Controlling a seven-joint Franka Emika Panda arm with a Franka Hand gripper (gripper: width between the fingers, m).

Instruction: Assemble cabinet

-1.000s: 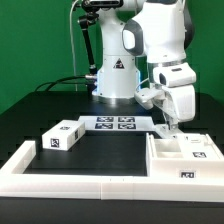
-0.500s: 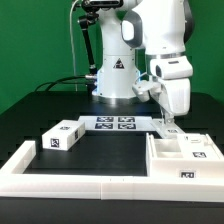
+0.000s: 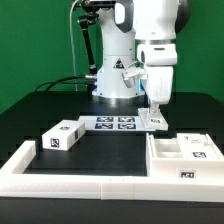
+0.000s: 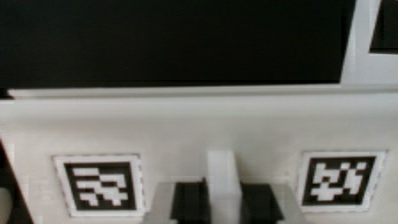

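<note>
The cabinet, a large white box with open compartments and square tags, lies at the front on the exterior view's right. My gripper hangs above the table just behind the cabinet's left corner, near the right end of the marker board. It is shut on a thin white tagged panel. In the wrist view this panel fills the lower part of the picture with two tags. Its raised middle rib sits between my two dark fingers, and the gripper's midpoint lies on that rib.
A single small white tagged block lies at the exterior view's left. The marker board lies in front of the robot base. A long low white border rail runs along the front and left.
My gripper has moved up and toward the exterior view's left, behind the cabinet, with the white panel in it. The cabinet and the block have not moved.
</note>
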